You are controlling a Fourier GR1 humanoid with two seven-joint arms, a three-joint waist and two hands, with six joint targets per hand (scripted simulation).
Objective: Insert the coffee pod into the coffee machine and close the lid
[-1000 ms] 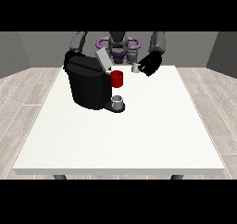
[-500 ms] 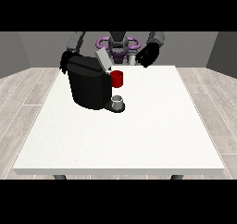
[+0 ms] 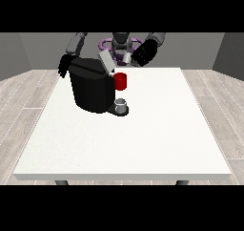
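We see the large white rectangular table [image 3: 143, 139], and on its far left part the bulky black coffee machine [image 3: 91, 90] with its grey lid [image 3: 106, 60] tilted up. The hand at the view's right [image 3: 144, 53] hangs above the far edge, fingers curled around a small pale coffee pod [image 3: 127, 57]. The hand at the view's left [image 3: 63, 65] sits against the machine's back corner; we cannot tell its fingers. A red cylindrical part [image 3: 121, 81] juts out above 1 small grey cup [image 3: 122, 104].

Coffee machine [image 3: 93, 89] on the tabletop [image 3: 143, 134] toward the view's left rear, cup [image 3: 122, 104] just before its spout, robot behind.
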